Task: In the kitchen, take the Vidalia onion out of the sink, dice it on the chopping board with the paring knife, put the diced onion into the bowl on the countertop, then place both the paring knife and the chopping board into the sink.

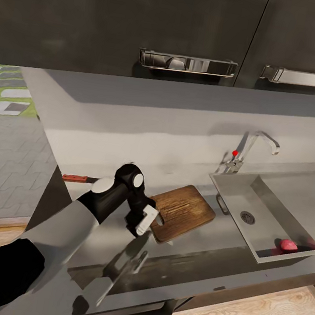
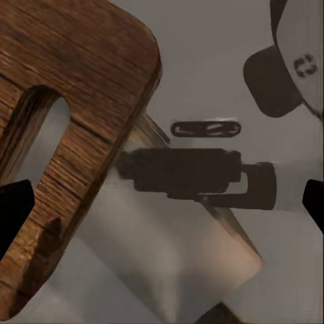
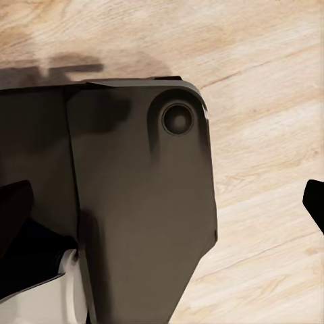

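Observation:
The chopping board (image 1: pixel 183 211) lies on the countertop (image 1: pixel 105 134) just left of the sink (image 1: pixel 272 206). In the sink's near right corner sits the pinkish Vidalia onion (image 1: pixel 288 244). The paring knife's red handle (image 1: pixel 75 178) shows on the counter behind my left arm. My left gripper (image 1: pixel 145 221) hangs open at the board's near left end. In the left wrist view the board's slotted handle end (image 2: pixel 81 101) lies beside the open gripper (image 2: pixel 162 202). My right gripper (image 3: pixel 162 202) is open and holds nothing. The bowl is out of view.
A grey tap (image 1: pixel 250 147) with a red knob (image 1: pixel 235 152) stands behind the sink. Dark wall cabinets with metal bar handles (image 1: pixel 187 63) hang above. The right wrist view looks down on the robot's dark base (image 3: pixel 135 202) and wooden floor (image 3: pixel 270 101).

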Controlling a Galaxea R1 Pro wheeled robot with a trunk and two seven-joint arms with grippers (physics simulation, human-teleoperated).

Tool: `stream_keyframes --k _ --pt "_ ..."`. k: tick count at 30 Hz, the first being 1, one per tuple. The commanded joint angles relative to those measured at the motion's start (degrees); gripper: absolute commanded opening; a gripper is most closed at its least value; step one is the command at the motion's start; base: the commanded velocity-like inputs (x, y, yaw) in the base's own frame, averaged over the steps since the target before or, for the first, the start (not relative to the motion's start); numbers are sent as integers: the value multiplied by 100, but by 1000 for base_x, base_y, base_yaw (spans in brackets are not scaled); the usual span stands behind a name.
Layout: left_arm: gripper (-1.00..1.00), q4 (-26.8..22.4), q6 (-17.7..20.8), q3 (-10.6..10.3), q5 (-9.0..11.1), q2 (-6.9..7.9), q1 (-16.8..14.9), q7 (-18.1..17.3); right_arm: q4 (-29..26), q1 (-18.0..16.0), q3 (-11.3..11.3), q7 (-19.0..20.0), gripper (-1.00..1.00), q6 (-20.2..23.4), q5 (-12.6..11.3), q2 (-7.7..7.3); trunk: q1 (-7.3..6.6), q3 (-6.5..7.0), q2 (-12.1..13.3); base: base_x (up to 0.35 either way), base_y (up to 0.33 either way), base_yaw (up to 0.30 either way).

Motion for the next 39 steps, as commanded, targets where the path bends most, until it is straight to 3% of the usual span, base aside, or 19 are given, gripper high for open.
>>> stream_keyframes --k 1,8,11,14,18,24,31,39 --pt "100 130 -8 -3 -16 -1 -5 -15 4 -4 -10 -17 100 -17 14 2 3 -10 -11 0 0 0" --pt "100 881 -21 -3 -16 -1 -186 -15 4 -4 -10 -17 100 -18 14 -1 3 -10 -11 0 0 0" --pt "100 965 -22 -3 -11 -1 -230 -15 4 -4 -10 -16 100 -17 14 0 3 -10 -11 0 0 0" --pt "100 746 -16 0 148 -1 -255 185 4 -4 -10 -18 100 -17 14 1 3 -10 -11 0 0 0" --pt "100 297 -3 -2 287 -1 -259 196 4 -4 -10 -15 100 -17 14 1 3 -10 -11 0 0 0" --pt "100 -78 16 11 375 -1 -260 214 4 -4 -10 -17 100 -16 14 -6 3 -10 -11 0 0 0" --pt "100 -160 23 15 752 -1 -260 271 4 -4 -10 -17 100 -19 14 -12 3 -10 -11 0 0 0" --pt "100 -178 23 8 872 2 -260 717 4 -4 -3 -20 100 -17 14 -22 3 -10 -11 0 0 0"
